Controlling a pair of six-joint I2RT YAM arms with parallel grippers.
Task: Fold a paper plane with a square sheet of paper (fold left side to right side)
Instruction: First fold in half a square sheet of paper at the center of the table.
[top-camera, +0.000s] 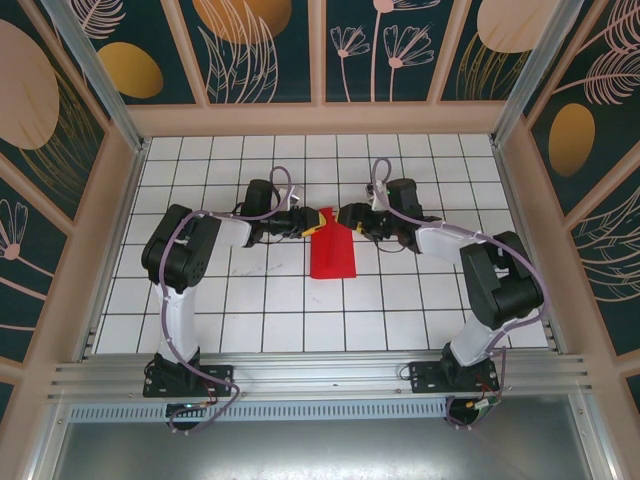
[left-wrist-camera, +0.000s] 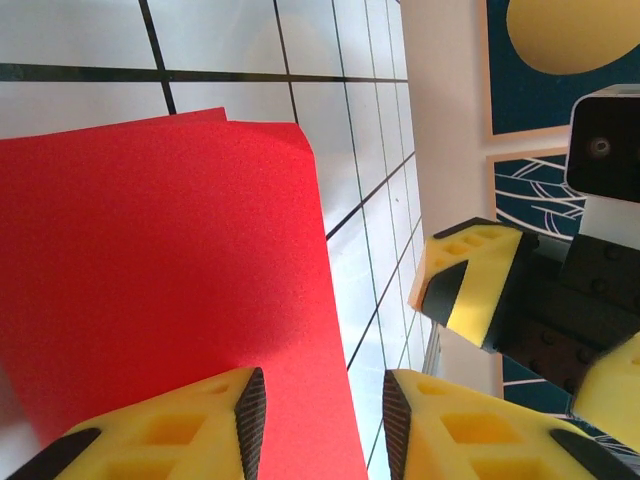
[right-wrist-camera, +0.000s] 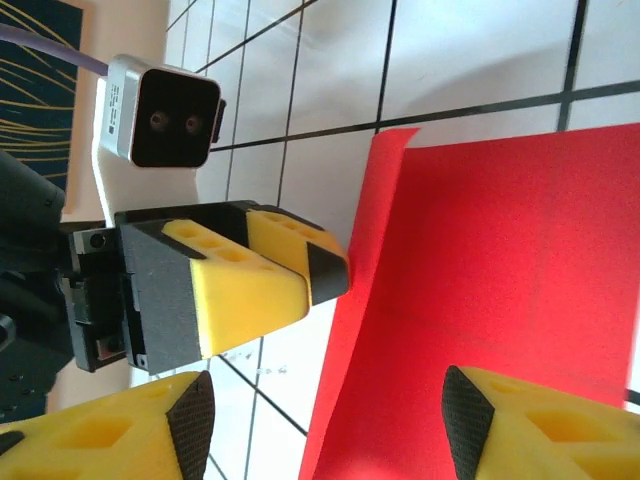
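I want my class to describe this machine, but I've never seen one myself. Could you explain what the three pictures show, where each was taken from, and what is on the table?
These are two robot arms bolted side by side at the near edge of a white tiled table. The overhead picture looks down from above and behind them. The other two come from small cameras on each arm's wrist, so each shows its own yellow fingers up close.

On the table lies a sheet of bright red paper, already partly folded, narrowing toward the far end. Both arms reach in toward that far end from either side.

The left tool has one finger over the paper's edge, with a gap between its fingers. The right tool stands open, with the paper's edge lying between its fingers. Neither seems to be pinching the paper, though I can't be sure for the left.
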